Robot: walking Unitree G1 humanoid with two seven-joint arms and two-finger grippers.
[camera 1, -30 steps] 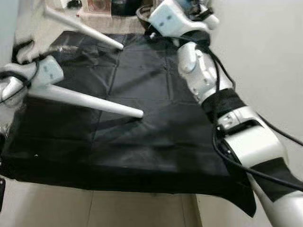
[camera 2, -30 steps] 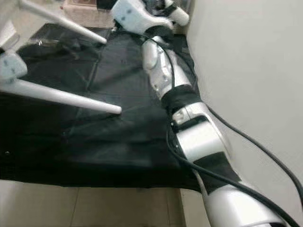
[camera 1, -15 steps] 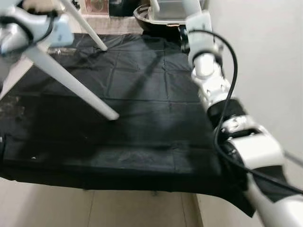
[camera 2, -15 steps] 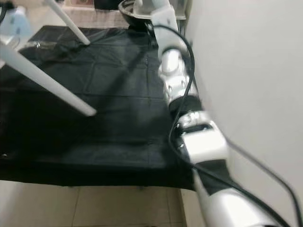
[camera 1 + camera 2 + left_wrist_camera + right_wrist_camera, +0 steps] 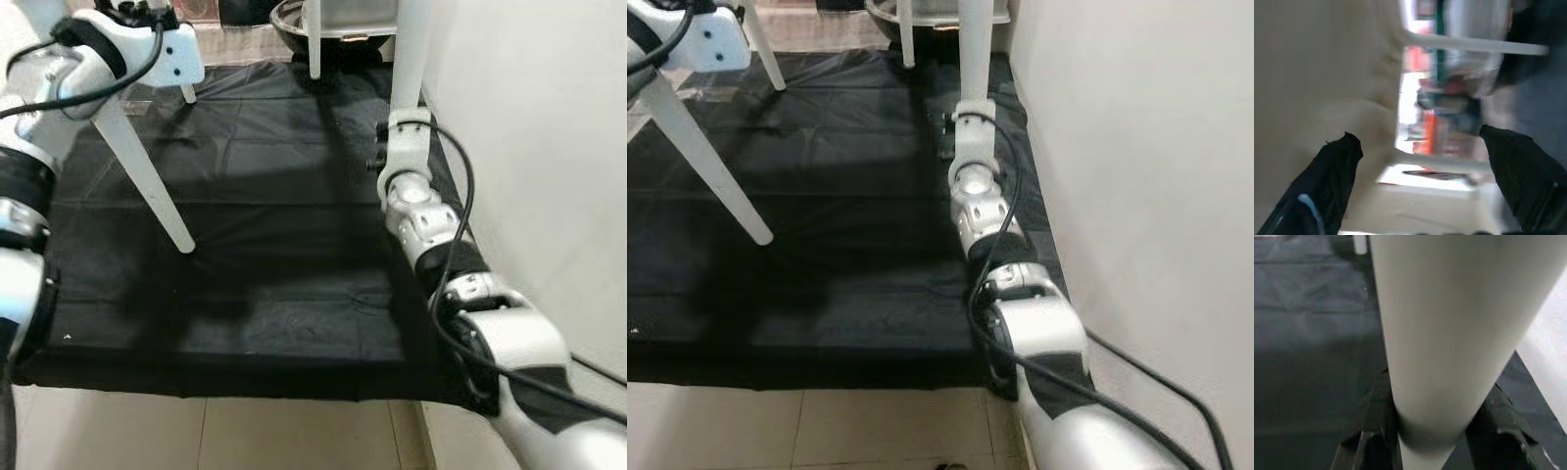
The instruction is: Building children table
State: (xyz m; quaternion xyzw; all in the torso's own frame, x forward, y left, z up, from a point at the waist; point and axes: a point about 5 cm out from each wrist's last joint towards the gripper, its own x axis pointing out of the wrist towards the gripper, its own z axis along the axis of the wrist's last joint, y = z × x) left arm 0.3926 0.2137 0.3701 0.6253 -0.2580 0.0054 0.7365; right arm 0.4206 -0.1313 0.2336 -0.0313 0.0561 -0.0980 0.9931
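Note:
A white children's table stands on its tapered legs over a black mat [image 5: 284, 225]. One leg [image 5: 142, 171] slants down to the mat at the left. Two more legs [image 5: 313, 39] show further back. My right gripper [image 5: 1437, 382] is shut on the right-hand leg [image 5: 409, 54], and my right arm runs up to it along the wall. In the right wrist view this leg [image 5: 1449, 323] sits between the two black fingers [image 5: 1366, 440]. My left gripper [image 5: 1420, 147] is up by the top of the left leg, and its wrist view is blurred.
A white wall [image 5: 529, 147] runs close along the right edge of the mat. A metal bowl [image 5: 289, 15] sits beyond the mat's far edge. Pale tiled floor [image 5: 196, 436] lies in front of the mat.
The table has swung from lying on its side, legs pointing sideways, to legs pointing down onto the mat. The left arm rose and the right arm went down with it, and the camera view shifted.

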